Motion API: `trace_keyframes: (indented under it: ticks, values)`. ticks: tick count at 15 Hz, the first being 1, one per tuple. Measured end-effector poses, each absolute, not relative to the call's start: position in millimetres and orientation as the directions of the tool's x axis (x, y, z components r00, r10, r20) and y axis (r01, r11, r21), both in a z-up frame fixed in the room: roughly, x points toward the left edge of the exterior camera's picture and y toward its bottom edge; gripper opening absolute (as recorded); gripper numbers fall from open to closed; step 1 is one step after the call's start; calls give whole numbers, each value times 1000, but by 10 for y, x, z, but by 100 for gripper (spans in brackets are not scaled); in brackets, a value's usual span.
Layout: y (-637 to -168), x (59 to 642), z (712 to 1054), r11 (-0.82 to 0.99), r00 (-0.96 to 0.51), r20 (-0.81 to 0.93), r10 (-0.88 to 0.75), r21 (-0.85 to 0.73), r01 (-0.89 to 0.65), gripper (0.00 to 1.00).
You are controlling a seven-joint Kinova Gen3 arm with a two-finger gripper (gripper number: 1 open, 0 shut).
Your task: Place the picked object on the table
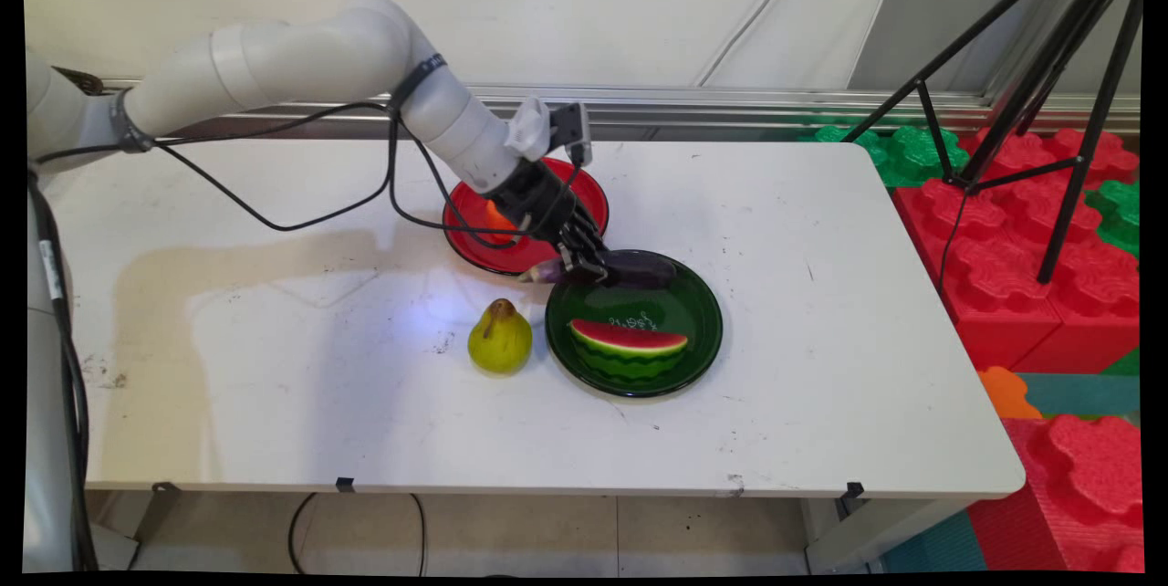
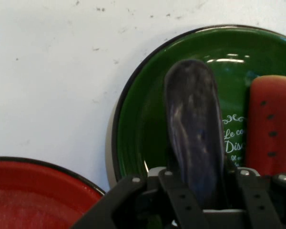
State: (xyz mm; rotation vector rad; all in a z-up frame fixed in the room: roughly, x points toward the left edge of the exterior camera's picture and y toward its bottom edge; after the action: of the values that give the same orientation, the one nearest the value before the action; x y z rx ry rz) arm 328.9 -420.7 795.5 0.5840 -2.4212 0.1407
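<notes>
Nearest the camera, a yellow-green pear (image 1: 499, 339) is standing upright on the white surface (image 1: 821, 294), just beside the left rim of a green plate (image 1: 703, 330). A watermelon slice (image 1: 628, 341) is lying in the near half of that plate, rind toward the camera.

Farther back, the gripper (image 1: 589, 262) is reaching down over the plate's far rim and is closed on a dark purple eggplant (image 1: 639, 268). The hand view is showing the eggplant (image 2: 195, 138) clamped between the jaws and pointing out over the green plate (image 2: 138, 124), with the watermelon slice (image 2: 271, 124) close alongside it but apart. In the main view the eggplant is lying roughly level, one end jutting left past the rim; I cannot tell whether it is resting on the plate or hanging just above it.

To my eye, handling this well means keeping the eggplant level and clear of the rim and the slice, with the grip centred so it does not swivel.

Behind the gripper, a red plate (image 1: 465, 230) is sitting with something orange (image 1: 497, 219) on it, mostly hidden by the arm.
</notes>
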Motion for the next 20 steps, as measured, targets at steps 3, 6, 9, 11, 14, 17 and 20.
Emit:
trace_keyframes:
  ticks: [3, 6, 9, 11, 14, 17, 20]
  values:
    - [-4109, 3385, 8104, 892, -686, 626, -370, 33, -452, 0]
    - [-3989, 3519, 8260, 886, -673, 642, -368, 23, -463, 0]
    - [-3891, 3634, 8370, 886, -669, 650, -361, 14, -464, 0]
    - [-3814, 3722, 8450, 888, -670, 653, -352, 7, -460, 0]
    - [-3683, 3874, 8579, 892, -675, 655, -339, -4, -452, 0]
    - [-3542, 4047, 8710, 899, -686, 652, -324, -15, -439, 0]
    - [-3402, 4237, 8819, 905, -700, 642, -312, -25, -426, 0]
